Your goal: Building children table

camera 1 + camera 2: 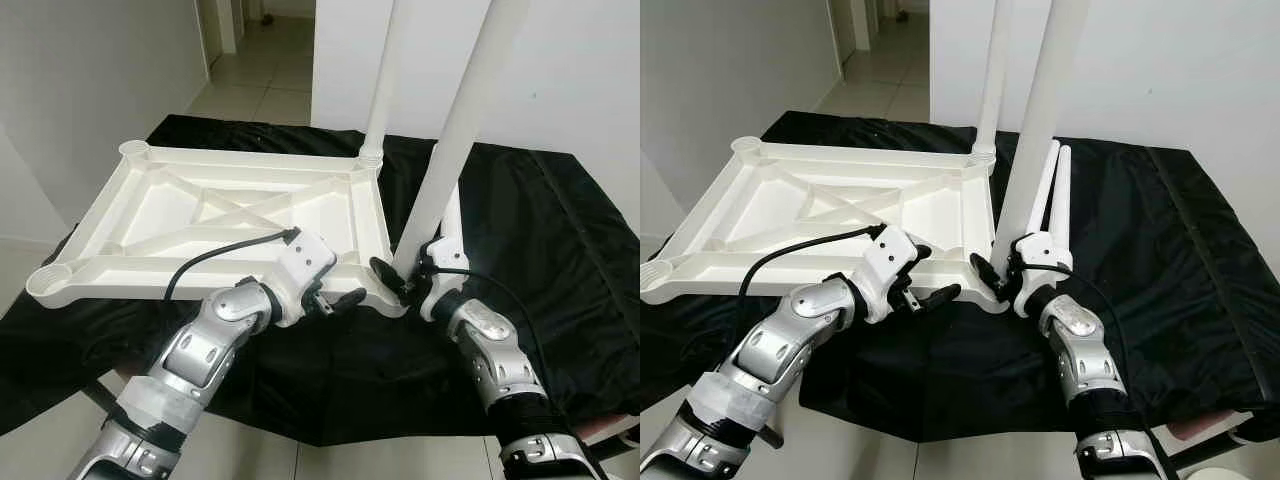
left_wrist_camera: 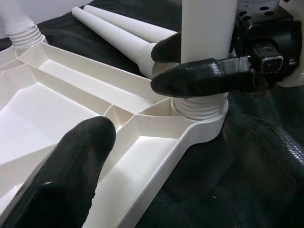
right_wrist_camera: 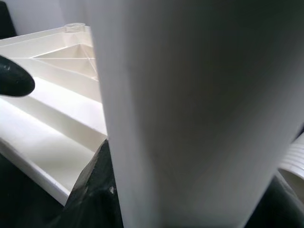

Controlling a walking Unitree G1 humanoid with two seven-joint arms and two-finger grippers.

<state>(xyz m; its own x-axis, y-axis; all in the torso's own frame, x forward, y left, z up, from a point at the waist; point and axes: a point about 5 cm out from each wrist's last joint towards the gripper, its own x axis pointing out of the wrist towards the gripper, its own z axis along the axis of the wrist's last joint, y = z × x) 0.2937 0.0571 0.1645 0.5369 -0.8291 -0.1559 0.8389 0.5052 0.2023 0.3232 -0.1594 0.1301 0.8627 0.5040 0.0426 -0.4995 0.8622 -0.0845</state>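
Right end effector (image 1: 404,272) clamped on upright white table leg (image 1: 455,150) at corner socket, left end effector (image 1: 338,298) fingers apart at upturned white tabletop (image 1: 150,215) rim

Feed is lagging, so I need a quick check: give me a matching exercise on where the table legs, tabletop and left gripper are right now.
Things:
1. near leg
2. far leg
3. two spare legs
4. left gripper

States:
A. lying flat on the black cloth
B. open at the tabletop near edge
C. upright in the far corner socket
D. held by the right gripper

Pairs: 1-D, 2-C, 3-A, 4-B
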